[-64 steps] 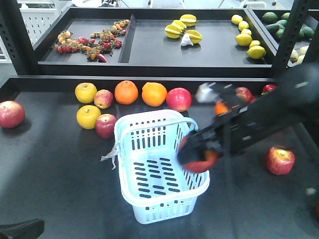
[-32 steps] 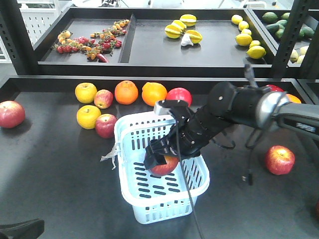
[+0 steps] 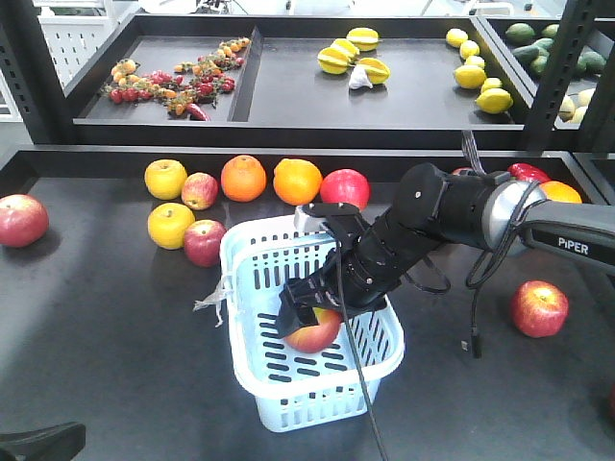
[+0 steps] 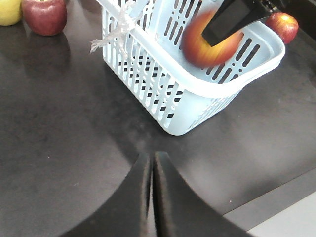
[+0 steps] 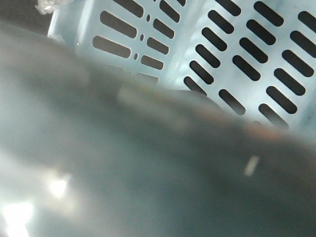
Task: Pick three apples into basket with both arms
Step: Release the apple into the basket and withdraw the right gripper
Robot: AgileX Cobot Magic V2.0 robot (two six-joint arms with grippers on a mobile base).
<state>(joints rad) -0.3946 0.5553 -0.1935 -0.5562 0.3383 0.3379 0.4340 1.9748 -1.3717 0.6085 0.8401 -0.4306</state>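
Sitting inside the basket [image 3: 293, 408], an apple [image 3: 312, 334] under right fingers [image 3: 296, 307], grip unclear; left fingers [image 4: 140, 197] pressed together.

The right arm [image 3: 452, 213] reaches in from the right edge of the front view. Its silver-banded section sits high and its black forearm slopes down and to the left, with loose cables [image 3: 472, 307] hanging off it. It ends in the right gripper [image 3: 307, 305], which points downward, its jaws too dark and crowded to tell whether they are apart or closed. The left gripper [image 4: 152, 156] points forward and down in its wrist view, its two curved black fingers [image 4: 133, 197] pressed together along their length.
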